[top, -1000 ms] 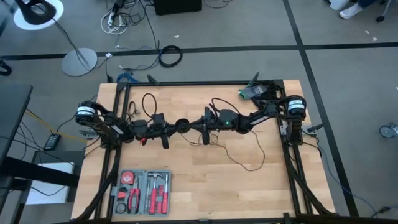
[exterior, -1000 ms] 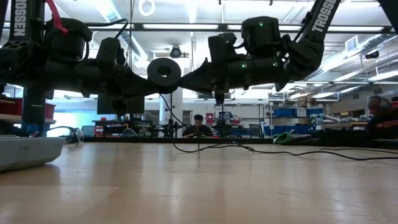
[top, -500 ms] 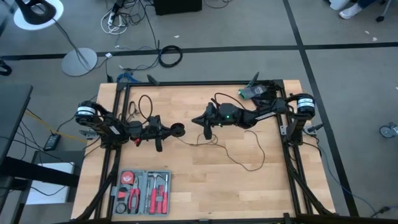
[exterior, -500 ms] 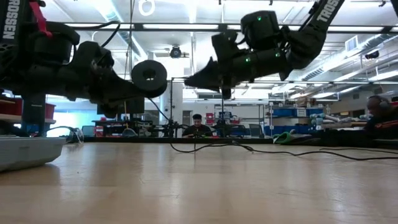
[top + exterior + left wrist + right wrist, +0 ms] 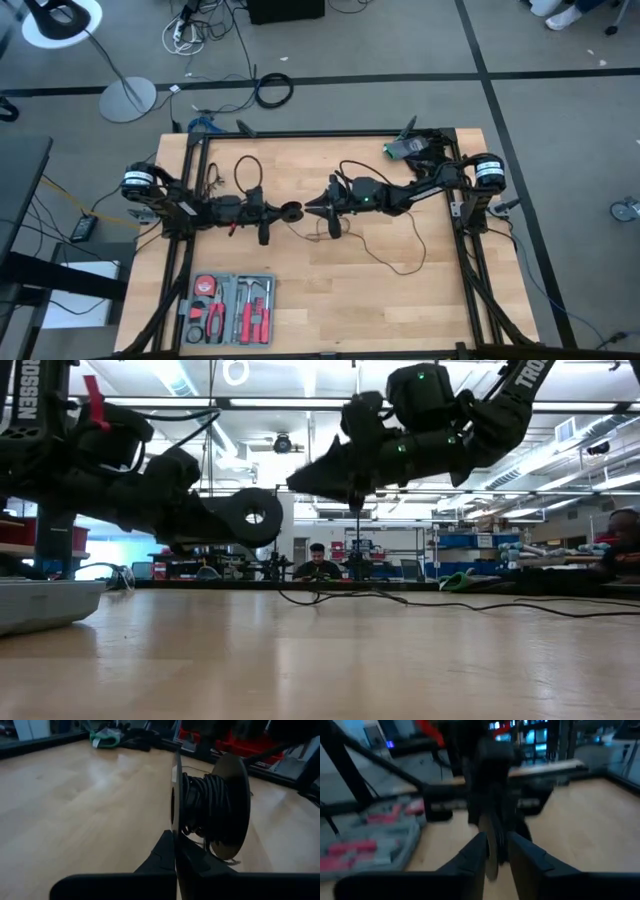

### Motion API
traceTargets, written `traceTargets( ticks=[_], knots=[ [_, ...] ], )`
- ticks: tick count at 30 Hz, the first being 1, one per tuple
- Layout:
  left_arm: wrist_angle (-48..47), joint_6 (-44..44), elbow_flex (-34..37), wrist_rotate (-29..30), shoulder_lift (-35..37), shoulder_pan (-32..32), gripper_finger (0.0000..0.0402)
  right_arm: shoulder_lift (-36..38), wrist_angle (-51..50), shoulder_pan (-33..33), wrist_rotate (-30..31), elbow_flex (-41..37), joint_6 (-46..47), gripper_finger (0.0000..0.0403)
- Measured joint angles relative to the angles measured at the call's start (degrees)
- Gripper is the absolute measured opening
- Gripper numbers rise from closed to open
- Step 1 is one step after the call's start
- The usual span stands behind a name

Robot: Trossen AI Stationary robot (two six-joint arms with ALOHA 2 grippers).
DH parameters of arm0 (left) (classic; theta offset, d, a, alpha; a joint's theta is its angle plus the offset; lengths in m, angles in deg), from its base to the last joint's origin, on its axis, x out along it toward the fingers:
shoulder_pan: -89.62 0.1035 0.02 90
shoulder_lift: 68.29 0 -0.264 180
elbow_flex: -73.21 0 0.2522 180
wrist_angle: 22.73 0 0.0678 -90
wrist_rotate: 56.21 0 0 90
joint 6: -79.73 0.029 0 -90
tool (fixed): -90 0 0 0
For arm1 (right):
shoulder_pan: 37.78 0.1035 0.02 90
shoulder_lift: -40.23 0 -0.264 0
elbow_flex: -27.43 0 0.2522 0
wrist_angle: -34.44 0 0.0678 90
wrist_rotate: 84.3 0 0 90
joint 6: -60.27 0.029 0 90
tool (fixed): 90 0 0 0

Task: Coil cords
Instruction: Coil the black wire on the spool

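The cords are one thin black wire. Part of it is wound on a round black spool (image 5: 205, 805) and the rest trails in loose loops (image 5: 395, 262) over the table's middle. My left gripper (image 5: 278, 212) reaches in from the table's left and is shut on the spool (image 5: 290, 211), which it holds above the wood. My right gripper (image 5: 313, 208) comes from the right and is open. In the low view its tips (image 5: 293, 482) stand just right of the spool (image 5: 255, 517) and higher, with nothing held between them. My left gripper pinches the rim of the spool's nearer flange (image 5: 174, 827) between its two fingers. The fingers come nearly level from the table's left. The spool is lifted clear of the table with its flanges upright, and wire trails slack from it onto the wood.
An open tool case (image 5: 230, 308) with red-handled tools lies at the near left. A grey and green glove (image 5: 405, 148) sits at the far right corner. Black frame rails (image 5: 470, 260) run along the table's sides. A person (image 5: 318, 560) sits far behind the table.
My two grippers drew apart, the left toward the table's left edge with the spool and the right toward the right, then closed in again. The spool now hangs lower and has turned its flat face toward the near edge. My right gripper has risen.
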Motion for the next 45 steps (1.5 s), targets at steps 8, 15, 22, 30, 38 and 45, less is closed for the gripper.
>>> traceTargets(
  ticks=[8, 15, 22, 30, 38, 45],
  knots=[
    [-0.4, 1.5, -0.4, -0.1, 0.0, 0.0, 0.0, 0.0, -2.1, 0.5, 1.2, 0.2, -2.4, 0.0125],
    [-0.4, 1.8, -1.7, -0.5, 0.0, 0.0, 0.0, 0.0, -4.5, 0.4, 2.2, 0.2, -2.9, 0.0121],
    [-0.9, 2.0, -3.7, -0.8, 0.0, 0.0, 0.0, 0.0, -5.5, 0.5, 1.7, 0.2, -2.6, 0.0114],
    [-1.0, 2.0, -5.4, -0.7, 0.0, 0.0, 0.0, 0.0, -4.8, 0.7, 1.4, 0.2, -0.5, 0.0098],
    [-0.9, 1.2, -5.7, -0.1, 0.0, 0.1, 0.0004, 0.0, -4.5, 0.9, 1.5, 0.2, 1.9, 0.0008],
    [1.5, 0.3, -5.7, -0.6, -0.1, 0.1, 0.0005, 0.1, -4.3, 1.7, 2.4, 0.2, 3.5, 0.0003]
  ],
)
